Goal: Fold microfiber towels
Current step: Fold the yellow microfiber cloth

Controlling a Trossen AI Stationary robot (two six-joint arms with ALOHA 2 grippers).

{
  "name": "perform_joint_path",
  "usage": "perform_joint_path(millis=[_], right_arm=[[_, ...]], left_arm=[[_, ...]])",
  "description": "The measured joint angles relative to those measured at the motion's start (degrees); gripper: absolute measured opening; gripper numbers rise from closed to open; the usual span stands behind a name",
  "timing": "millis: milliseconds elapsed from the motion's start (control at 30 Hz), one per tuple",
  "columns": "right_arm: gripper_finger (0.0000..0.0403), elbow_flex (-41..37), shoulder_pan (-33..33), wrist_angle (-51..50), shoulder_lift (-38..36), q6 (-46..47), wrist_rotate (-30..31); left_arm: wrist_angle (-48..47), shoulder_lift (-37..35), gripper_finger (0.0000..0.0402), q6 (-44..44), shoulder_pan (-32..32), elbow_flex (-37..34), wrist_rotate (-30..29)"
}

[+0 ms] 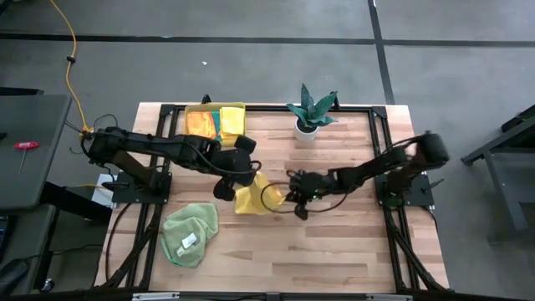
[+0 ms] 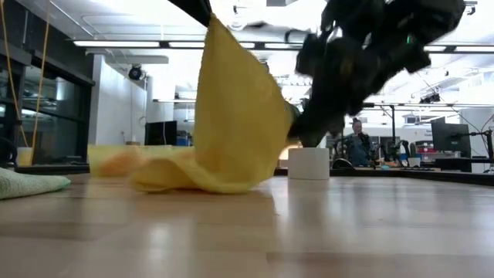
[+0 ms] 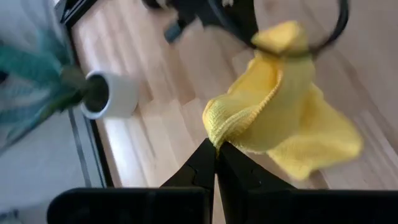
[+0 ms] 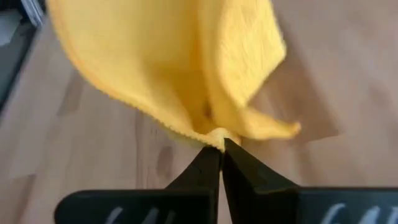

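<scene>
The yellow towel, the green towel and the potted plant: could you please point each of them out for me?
yellow towel [image 1: 248,199], high view, on the cloth's lower bunched part.
green towel [image 1: 189,234], high view, on its middle.
potted plant [image 1: 307,130], high view, on the white pot.

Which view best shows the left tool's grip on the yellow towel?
The left wrist view: the left tool is shut on the yellow towel at its hemmed edge. The high view shows it small beside the right tool; low shows draped cloth; right wrist shows only that arm's pinch.

Yellow towel [image 1: 248,198], light-green towel [image 1: 189,233]
</scene>
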Motion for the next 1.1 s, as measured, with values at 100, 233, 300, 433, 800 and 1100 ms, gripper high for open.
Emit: perform_joint_path(millis=[100, 233, 300, 433, 800, 1100], right_arm=[[0.0001, 0.0, -1.8, -7.0, -8.8, -1.5, 0.1], [0.0001, 0.0, -4.8, -14.8, -21.0, -2.4, 1.7], [0.0001, 0.5, -6.6, -17.6, -26.2, -2.3, 2.8], [0.0000, 4.4, -10.5, -26.4, -33.6, -2.8, 3.5], [0.0000, 18.8, -19.5, -44.5, -36.0, -13.4, 8.3], [0.0000, 24.8, -23.2, -54.8, -35.8, -17.0, 11.3]], left_arm=[[-0.2, -1.3, 0.0000, -2.6, 2.4, 0.0, -0.5], [-0.1, -2.1, 0.0000, -8.6, 7.1, 0.0, -0.8], [-0.1, -2.1, 0.0000, -12.0, 10.0, 0.0, -0.8], [0.3, -2.1, 0.0000, -18.1, 14.9, 0.0, -1.2], [1.4, -2.1, 0.0000, -17.8, 21.8, 1.2, -1.1], [-1.7, -2.0, 0.0000, -10.7, 23.6, 2.8, -5.4]])
